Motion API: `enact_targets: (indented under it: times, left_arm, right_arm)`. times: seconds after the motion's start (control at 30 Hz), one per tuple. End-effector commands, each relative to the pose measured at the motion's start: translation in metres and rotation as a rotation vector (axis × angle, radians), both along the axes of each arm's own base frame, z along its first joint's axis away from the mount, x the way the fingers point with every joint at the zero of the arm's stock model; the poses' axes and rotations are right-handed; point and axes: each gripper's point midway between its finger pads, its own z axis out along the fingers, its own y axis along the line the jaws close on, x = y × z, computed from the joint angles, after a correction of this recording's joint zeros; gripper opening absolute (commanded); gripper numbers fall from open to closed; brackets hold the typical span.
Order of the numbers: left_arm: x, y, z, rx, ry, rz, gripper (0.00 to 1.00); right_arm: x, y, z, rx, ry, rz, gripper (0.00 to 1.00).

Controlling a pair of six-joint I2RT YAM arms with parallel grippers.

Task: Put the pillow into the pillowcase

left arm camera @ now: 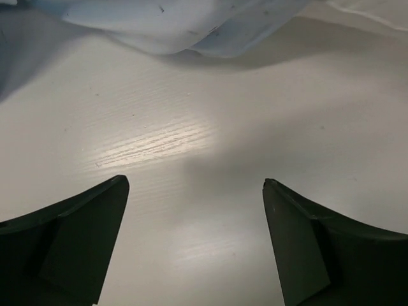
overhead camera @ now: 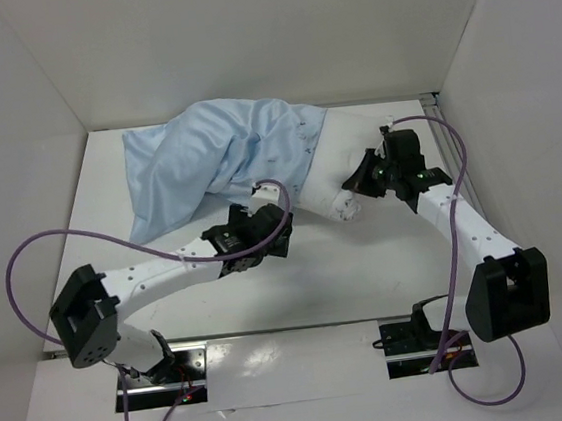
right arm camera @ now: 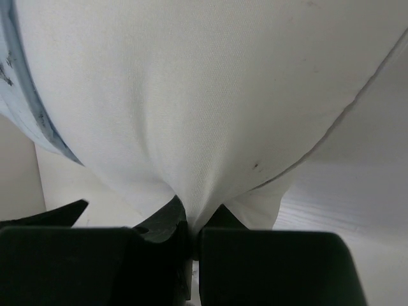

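Item 1, right gripper (right arm camera: 191, 220): I see its 2 fingers pinched tight on a fold of the pillow (right arm camera: 191, 95), which bulges directly ahead of it.

Item 2, pillow: the part beyond this gripper is sleeved in the pillowcase (overhead camera: 215, 152). The end nearest the gripper is bare.

Item 3, left gripper (left arm camera: 194, 185): 2 fingers spread wide and holding nothing. The table (left arm camera: 191, 127) lies beneath, with the pillowcase edge ahead.

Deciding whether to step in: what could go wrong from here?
The right gripper pinches only a small fold of the pillow, so it may slip free. The left gripper is open over bare table, so the unheld pillowcase could slide or bunch as the pillow is pushed.
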Motion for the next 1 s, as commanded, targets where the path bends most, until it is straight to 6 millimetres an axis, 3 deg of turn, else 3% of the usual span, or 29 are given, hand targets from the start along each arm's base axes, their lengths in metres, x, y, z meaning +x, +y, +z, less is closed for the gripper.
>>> enact_targets:
  times: [0.0, 0.17, 0.2, 0.33, 0.37, 0.47, 0.57, 0.67, 0.7, 0.8, 0.9, 0.93, 0.97]
  left_arm:
    - [0.034, -0.013, 0.001, -0.06, -0.136, 0.096, 1.0]
    - [0.05, -0.03, -0.032, -0.026, -0.145, 0.094, 1.0]
    - [0.056, -0.035, -0.028, -0.045, -0.168, 0.105, 1.0]
    - [0.078, -0.037, -0.038, 0.003, -0.195, 0.141, 0.81]
    - [0.088, -0.041, -0.035, -0.001, -0.205, 0.165, 0.79]
    - [0.1, -0.032, -0.053, 0.075, -0.196, 0.217, 0.7]
    - [0.113, -0.027, -0.054, 0.082, -0.196, 0.27, 0.62]
    - [0.119, -0.02, -0.053, 0.074, -0.189, 0.293, 0.48]
    - [0.122, -0.016, -0.051, 0.08, -0.185, 0.303, 0.33]
    - [0.125, -0.011, -0.039, 0.071, -0.191, 0.316, 0.02]
    - [0.117, -0.012, -0.029, 0.055, -0.161, 0.287, 0.0]
    - [0.11, -0.028, -0.008, 0.008, -0.171, 0.226, 0.0]
    - [0.1, -0.049, -0.001, -0.057, -0.13, 0.133, 0.0]
  right_arm:
    - [0.024, 0.006, 0.044, 0.053, -0.168, 0.028, 0.0]
    - [0.025, 0.007, 0.051, 0.059, -0.176, 0.035, 0.0]
    - [0.025, 0.007, 0.051, 0.059, -0.176, 0.035, 0.0]
    - [0.026, 0.004, 0.051, 0.058, -0.176, 0.026, 0.0]
    - [0.025, 0.005, 0.051, 0.063, -0.176, 0.034, 0.0]
    - [0.024, 0.005, 0.05, 0.062, -0.167, 0.034, 0.0]
    - [0.022, 0.004, 0.051, 0.055, -0.17, 0.038, 0.0]
    - [0.022, 0.004, 0.051, 0.055, -0.17, 0.039, 0.0]
    - [0.023, 0.001, 0.051, 0.054, -0.171, 0.029, 0.0]
    - [0.023, 0.001, 0.051, 0.054, -0.171, 0.029, 0.0]
    - [0.024, 0.004, 0.051, 0.071, -0.168, 0.033, 0.0]
    - [0.027, 0.005, 0.05, 0.076, -0.171, 0.041, 0.0]
    - [0.029, 0.007, 0.055, 0.091, -0.187, 0.043, 0.0]
